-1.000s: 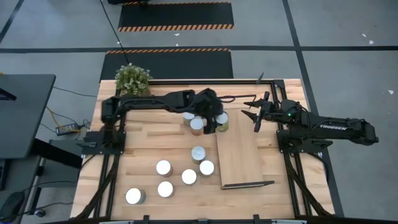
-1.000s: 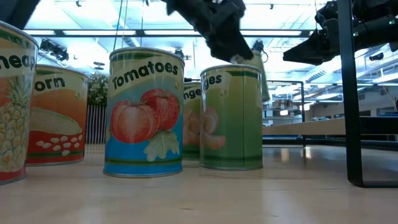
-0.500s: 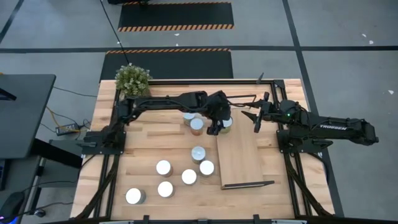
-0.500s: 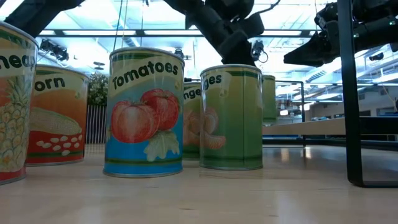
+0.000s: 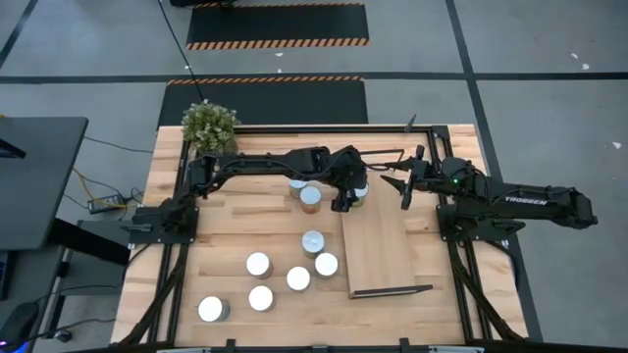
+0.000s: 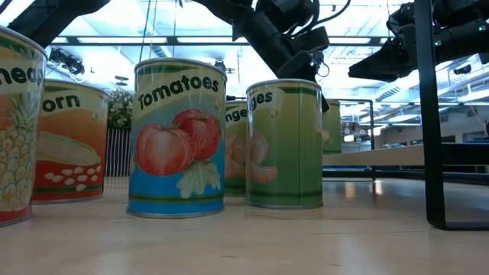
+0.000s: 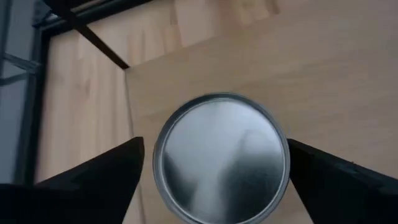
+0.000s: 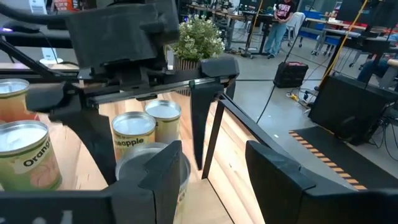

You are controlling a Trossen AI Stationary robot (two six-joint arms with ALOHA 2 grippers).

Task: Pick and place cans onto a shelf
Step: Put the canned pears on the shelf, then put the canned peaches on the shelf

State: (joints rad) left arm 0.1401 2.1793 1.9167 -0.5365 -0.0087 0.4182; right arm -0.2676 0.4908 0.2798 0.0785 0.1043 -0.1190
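Note:
A can with a shiny round top (image 7: 221, 155) stands upright on its base at the far left corner of the light-wood shelf (image 5: 378, 245); it also shows in the high view (image 5: 357, 192) and the low view (image 6: 331, 126). My left gripper (image 5: 348, 196) is above it, open, one finger on each side of the can's top (image 7: 214, 149), apart from it. My right gripper (image 5: 402, 182) is open and empty, above the table just right of the shelf's far end. Two cans (image 5: 297, 186) (image 5: 311, 197) stand left of the shelf's far end. Several more (image 5: 313, 242) stand on the table nearer the front.
A potted plant (image 5: 209, 125) stands at the table's far left corner. The shelf's black wire frames (image 5: 392, 290) rise at both short ends. The shelf board nearer the front (image 5: 383, 265) is bare. In the low view, big cans (image 6: 179, 137) stand close to the camera.
My left gripper has gone toward the table's right edge and down with the can. The can was held lifted and now stands on the shelf's far left corner. The fingers have come off it and now stand spread on either side.

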